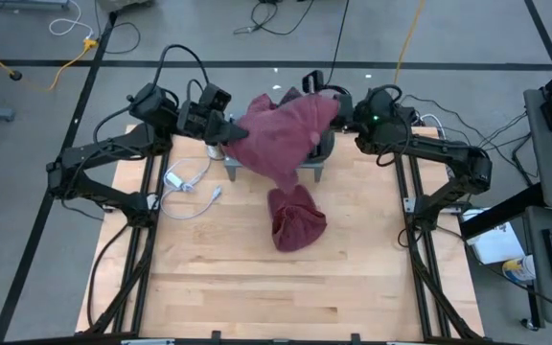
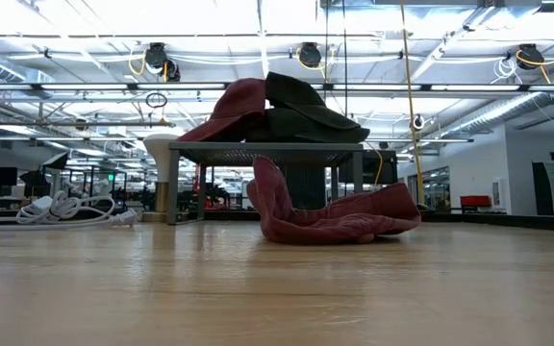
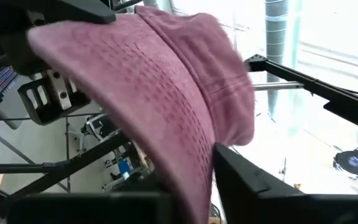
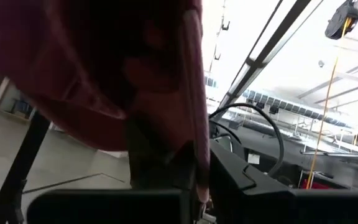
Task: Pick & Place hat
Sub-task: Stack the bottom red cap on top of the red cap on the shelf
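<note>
We look down on a pale wooden table (image 1: 257, 278) framed by black rails, standing on a grey floor crossed by cables. A coiled white cable (image 1: 185, 182) lies on the table near its left side. From table height we see a bright hall with ceiling lights and pipework behind.

At the far edge of the table stands a small grey metal stand with legs (image 2: 277, 152). A maroon fabric bucket hat (image 1: 281, 139) is held up in the air, well above this stand, stretched between both arms. The left claw (image 1: 220, 129) sits at the hat's left edge; in the left wrist view the brim (image 3: 166, 106) runs down between the dark fingers (image 3: 253, 180), which are pinched on it. The right claw (image 1: 338, 110) sits at the hat's right edge; in the right wrist view the cloth (image 4: 104, 68) hangs into the gap between its fingers (image 4: 241, 180), which are likewise pinched on it.

A second maroon fabric hat, crumpled (image 1: 295, 218), lies flat on the table just in front of the stand, apart from both claws.
</note>
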Available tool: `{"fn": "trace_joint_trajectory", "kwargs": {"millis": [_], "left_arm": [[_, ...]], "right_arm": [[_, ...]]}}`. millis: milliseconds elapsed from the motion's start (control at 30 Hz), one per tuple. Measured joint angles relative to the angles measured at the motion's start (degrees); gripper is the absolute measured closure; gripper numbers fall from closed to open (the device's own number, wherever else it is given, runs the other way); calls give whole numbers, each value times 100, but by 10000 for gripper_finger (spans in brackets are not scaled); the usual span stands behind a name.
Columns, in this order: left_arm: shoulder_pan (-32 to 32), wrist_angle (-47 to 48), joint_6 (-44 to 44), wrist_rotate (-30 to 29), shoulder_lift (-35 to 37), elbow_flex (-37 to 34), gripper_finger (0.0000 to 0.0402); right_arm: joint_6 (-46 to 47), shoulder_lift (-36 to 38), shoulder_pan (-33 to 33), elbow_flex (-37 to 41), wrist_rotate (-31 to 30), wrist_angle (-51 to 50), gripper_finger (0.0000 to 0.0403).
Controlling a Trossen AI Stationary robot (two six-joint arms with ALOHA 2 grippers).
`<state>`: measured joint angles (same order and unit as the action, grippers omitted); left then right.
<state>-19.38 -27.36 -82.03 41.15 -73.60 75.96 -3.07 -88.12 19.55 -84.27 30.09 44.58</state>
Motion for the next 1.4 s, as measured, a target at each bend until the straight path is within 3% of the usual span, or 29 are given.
{"fn": "trace_joint_trajectory", "kwargs": {"millis": [167,333,500,733,833,967,1133,1400], "left_arm": [[2,-17,-15,103,0,0,390],[-12,-78,-24,126,0,0,379],[-161,-291,-124,300,32,-2,393],[-525,-322,-8,441,239,0,390],[-651,-331,89,522,281,0,393],[-869,-334,210,524,363,0,387],[-1000,-319,778,490,429,-1,392],[-1014,-300,1651,370,576,0,393]], "right_arm": [[103,-9,-14,0,3,-87,380],[895,66,-40,0,-11,-427,347],[1393,309,-64,1,-8,-1107,286],[1573,904,-183,2,-222,-2823,204],[2135,1121,-243,2,-478,-3566,187],[3625,1276,-247,6,-472,-4102,182],[5421,1439,-243,7,-455,-4079,195],[6673,1629,-243,7,-453,-3461,205]]}}
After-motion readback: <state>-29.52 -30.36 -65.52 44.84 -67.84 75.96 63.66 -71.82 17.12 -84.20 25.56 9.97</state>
